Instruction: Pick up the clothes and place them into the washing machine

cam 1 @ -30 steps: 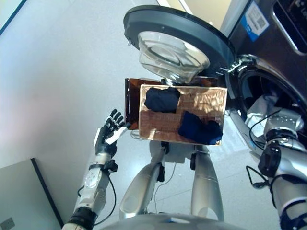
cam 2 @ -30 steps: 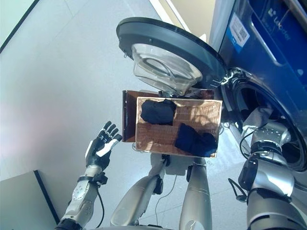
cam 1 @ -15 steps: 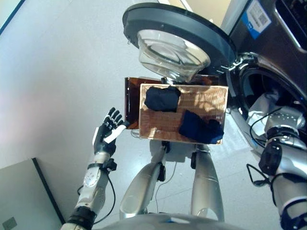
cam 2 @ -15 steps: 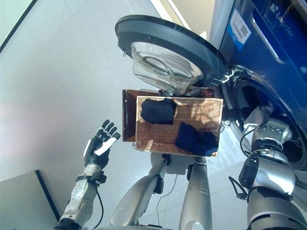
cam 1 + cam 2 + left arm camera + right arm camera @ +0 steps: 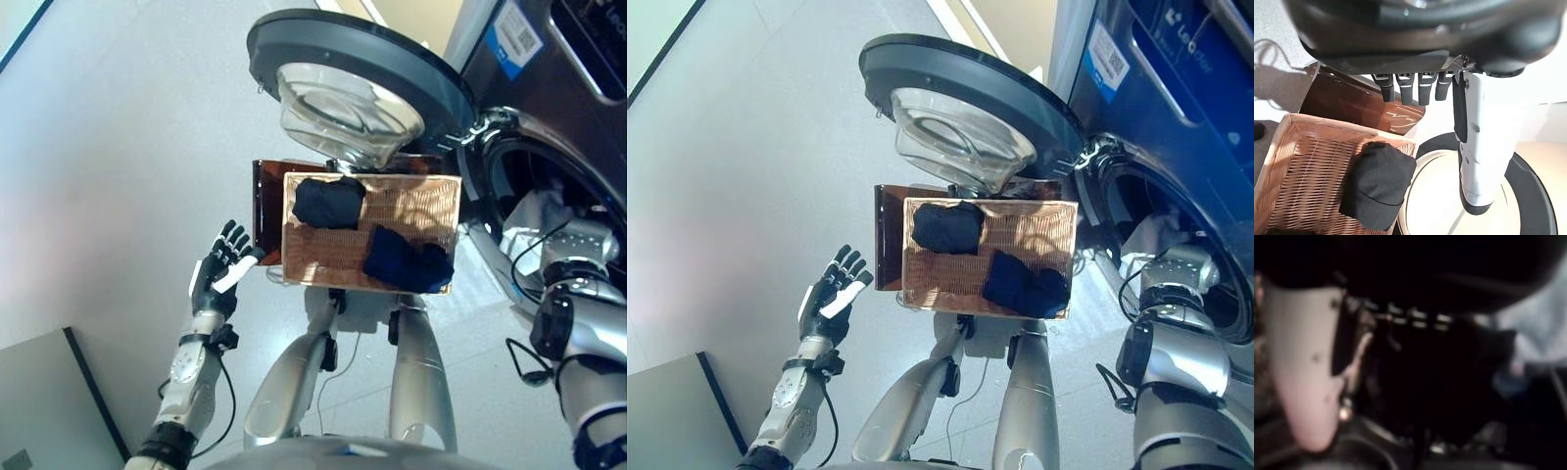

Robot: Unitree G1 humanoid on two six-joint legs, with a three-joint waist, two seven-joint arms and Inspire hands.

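Your head views: wicker basket [image 5: 416,211] sits on a dark brown stand [image 5: 266,211] right before you, just beside the washing machine [image 5: 1176,127]. Two dark garments lie in it, well apart from either robot hand: a black bundle [image 5: 328,202] in the far-left corner, a navy piece [image 5: 406,261] toward the near-right corner. The machine's round door [image 5: 358,83] stands swung wide above the basket, glass bowl facing down.

Left robot hand [image 5: 221,271]: raised over the floor [image 5: 108,166], left of the stand, fingers spread straight, holding nothing, touching nothing. Your left wrist view confirms it — fingers [image 5: 1409,88] straight, white-covered thumb [image 5: 1480,147] extended. That view also shows what the head views flatten: the black bundle up against the basket's corner rim, with the door's rim just beyond.

Right arm reaches into the drum opening [image 5: 1161,211]. Head views show only the forearm and wrist, with pale cloth [image 5: 534,217] beside it at the drum mouth; the right robot hand itself is hidden there. Right wrist view is dark: you get the white thumb [image 5: 1308,377], a row of finger bases, pale cloth at one side. Cannot tell whether that hand grips anything.
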